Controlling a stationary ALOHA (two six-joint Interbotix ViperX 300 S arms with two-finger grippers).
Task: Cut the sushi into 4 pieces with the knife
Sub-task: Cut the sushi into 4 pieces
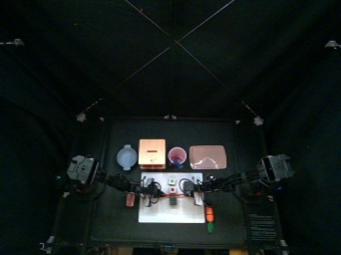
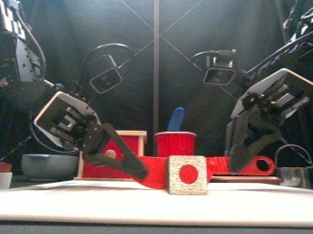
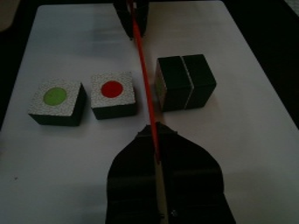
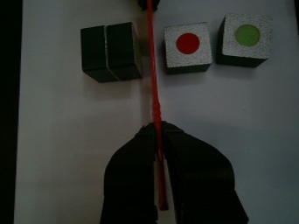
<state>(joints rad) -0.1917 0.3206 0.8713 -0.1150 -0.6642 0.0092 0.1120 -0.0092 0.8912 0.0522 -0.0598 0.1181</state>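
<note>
The sushi lies on the white cutting board [image 3: 239,131] in three parts. There is a green-dot piece [image 3: 55,105], a red-dot piece [image 3: 114,99] and a dark block of two joined pieces [image 3: 184,80]. A red knife [image 3: 142,70] runs edge-down in the gap between the red-dot piece [image 4: 187,48] and the dark block [image 4: 111,51]. My left gripper [image 3: 152,133] is shut on one end of the knife. My right gripper [image 4: 156,129] is shut on its other end. In the front view the red-dot piece [image 2: 186,175] stands in front of the knife [image 2: 214,166], between both grippers.
Along the back of the table stand a blue-grey bowl [image 1: 127,156], a wooden box [image 1: 154,157], a red cup [image 2: 178,143] holding a blue knife [image 2: 175,119], and a pink tray [image 1: 208,156].
</note>
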